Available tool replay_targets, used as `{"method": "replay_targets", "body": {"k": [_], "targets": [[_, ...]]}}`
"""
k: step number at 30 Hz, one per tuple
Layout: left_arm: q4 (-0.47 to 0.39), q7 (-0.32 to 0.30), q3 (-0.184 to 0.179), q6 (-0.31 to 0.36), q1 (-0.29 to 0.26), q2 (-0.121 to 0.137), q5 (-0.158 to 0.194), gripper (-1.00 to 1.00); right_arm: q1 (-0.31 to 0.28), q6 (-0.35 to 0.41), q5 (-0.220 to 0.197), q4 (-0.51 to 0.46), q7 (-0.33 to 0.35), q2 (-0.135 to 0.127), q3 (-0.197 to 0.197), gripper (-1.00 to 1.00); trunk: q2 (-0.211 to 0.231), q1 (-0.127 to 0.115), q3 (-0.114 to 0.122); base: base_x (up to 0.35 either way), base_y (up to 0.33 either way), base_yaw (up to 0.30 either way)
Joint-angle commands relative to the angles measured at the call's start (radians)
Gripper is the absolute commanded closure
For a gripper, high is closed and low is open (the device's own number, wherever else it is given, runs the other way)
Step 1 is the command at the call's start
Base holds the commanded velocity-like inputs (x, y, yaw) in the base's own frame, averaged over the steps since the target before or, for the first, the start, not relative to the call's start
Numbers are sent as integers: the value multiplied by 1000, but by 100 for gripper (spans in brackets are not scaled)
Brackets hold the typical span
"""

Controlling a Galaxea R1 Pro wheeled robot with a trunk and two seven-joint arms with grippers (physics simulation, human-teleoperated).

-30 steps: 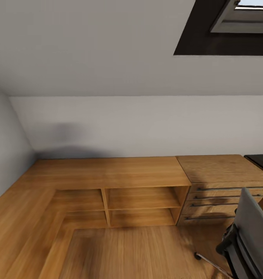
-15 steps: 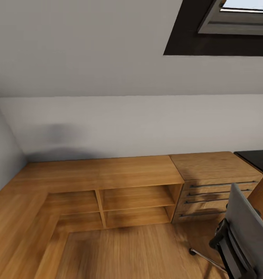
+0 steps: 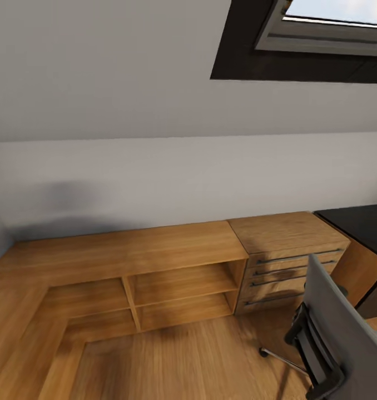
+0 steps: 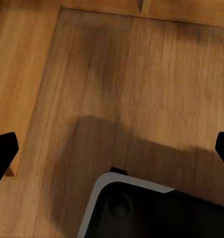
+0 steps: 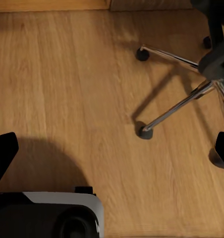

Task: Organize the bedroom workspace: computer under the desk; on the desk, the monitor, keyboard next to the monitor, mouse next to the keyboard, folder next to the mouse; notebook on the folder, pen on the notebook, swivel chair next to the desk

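Note:
The swivel chair (image 3: 344, 333) stands at the lower right of the head view, its grey back toward me and a dark armrest at its left side. Its chrome star base (image 5: 176, 106) with black castors rests on the floor in the right wrist view. A corner of the desk (image 3: 361, 222), glossy black on top, comes in at the right edge, with a dark drawer front and a silver knob below it. My left gripper (image 4: 112, 151) hangs open over bare wood floor. My right gripper (image 5: 112, 148) is open too, beside the chair's base, with nothing between its fingers.
A low oak chest (image 3: 288, 261) with long bar handles stands left of the desk. A low oak shelf unit (image 3: 155, 278) runs along the wall and turns the corner at the left. A skylight (image 3: 322, 33) sits in the sloped ceiling. My own base (image 4: 151, 213) shows below the grippers.
The whole head picture has slid to the left, so the camera has turned right. More of the chair and the black desk top shows now.

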Motion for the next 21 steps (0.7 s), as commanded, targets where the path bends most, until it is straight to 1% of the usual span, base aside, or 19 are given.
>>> {"method": "replay_targets", "body": {"k": [1, 17, 21], "targets": [[-2, -6, 0, 0, 0, 0, 8, -100, -1, -3, 11, 2, -4, -1, -8, -100, -2, 1, -2, 0, 0, -256], [-2, -6, -1, 0, 0, 0, 8, -100, -1, -2, 11, 2, -4, -2, -8, -100, -2, 1, -2, 2, 0, -259], [-2, -7, 0, -1, 0, -1, 7, -100, -1, -2, 11, 2, -4, -2, -8, -100, -2, 1, -2, 122, 0, -259]]}}
